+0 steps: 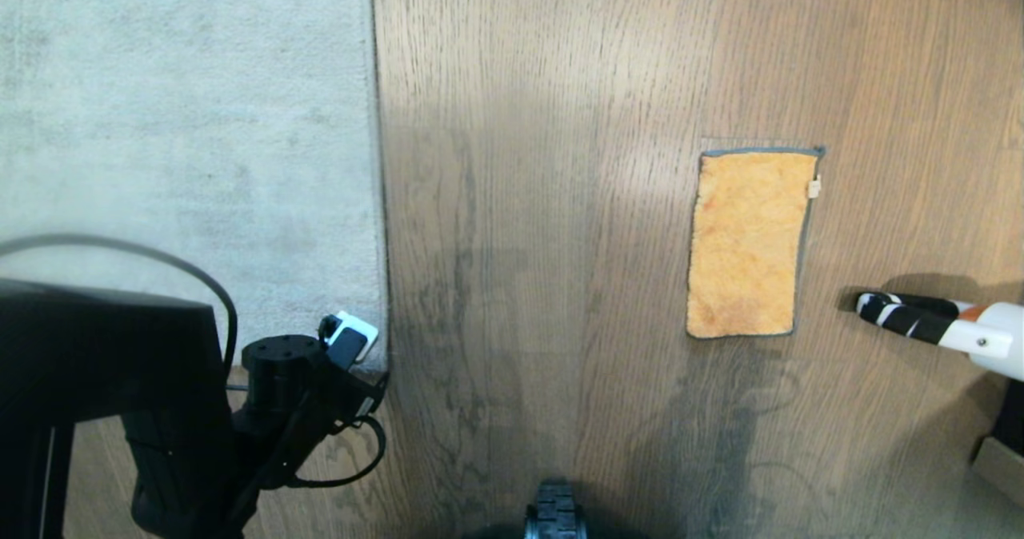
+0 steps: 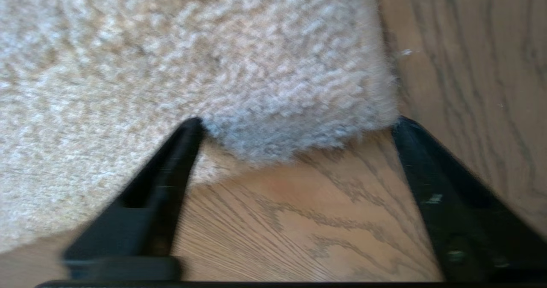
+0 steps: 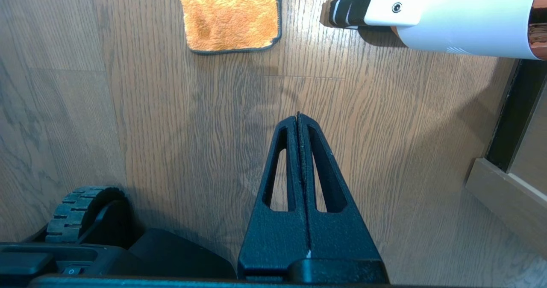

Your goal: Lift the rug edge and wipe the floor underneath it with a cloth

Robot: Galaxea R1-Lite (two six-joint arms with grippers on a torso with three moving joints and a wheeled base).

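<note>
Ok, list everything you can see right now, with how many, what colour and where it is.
rug: one, pale grey-beige, left part of the head view; its corner lies between the left gripper's fingers
floor: brown wood-grain planks, under everything
cloth: one, orange with grey edging and a white tag, flat on the floor, right of the rug
white tube: one, white with a black-and-white striped tip, right edge, beside the cloth
wooden trim: one, light brown, far right
wheel: one, black, ridged, bottom centre
left gripper: black, open, at the rug corner
right gripper: black, shut, above bare floor
</note>
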